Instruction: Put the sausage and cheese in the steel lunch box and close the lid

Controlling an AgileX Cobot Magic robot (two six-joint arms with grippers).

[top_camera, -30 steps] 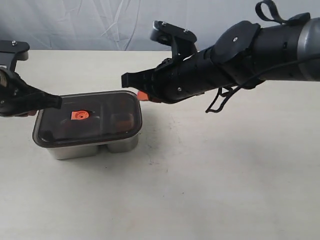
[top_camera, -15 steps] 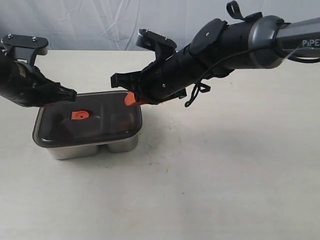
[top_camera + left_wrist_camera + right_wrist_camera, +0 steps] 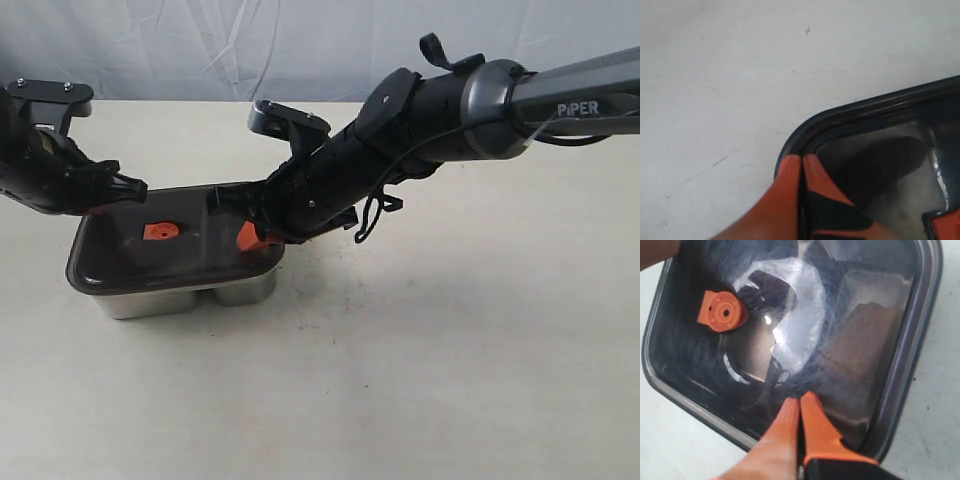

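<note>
Lid [image 3: 180, 255], dark and translucent, sits on the steel lunch box [image 3: 170, 298], which stands on the pale bench [image 3: 420, 380] left of the middle in the exterior view; its orange valve tab [image 3: 158, 231] faces up, nearer the left end. Left hand [image 3: 138, 186] is clenched with nothing between its fingers; the wrist view shows its orange fingertips [image 3: 790, 167] pressed flat together right at a rounded corner of the lid's rim, at the far left corner in the exterior view; whether they touch the rim I cannot tell. Right hand [image 3: 245, 237] reaches in from the right and is likewise clenched on nothing; its orange tips [image 3: 810, 410] lie over the lid close to the edge, beside the smaller compartment, on the surface or just above it. Through the lid a brownish shape [image 3: 860, 335] shows in that smaller compartment; it is too blurred to name; glare covers the lid's middle.
</note>
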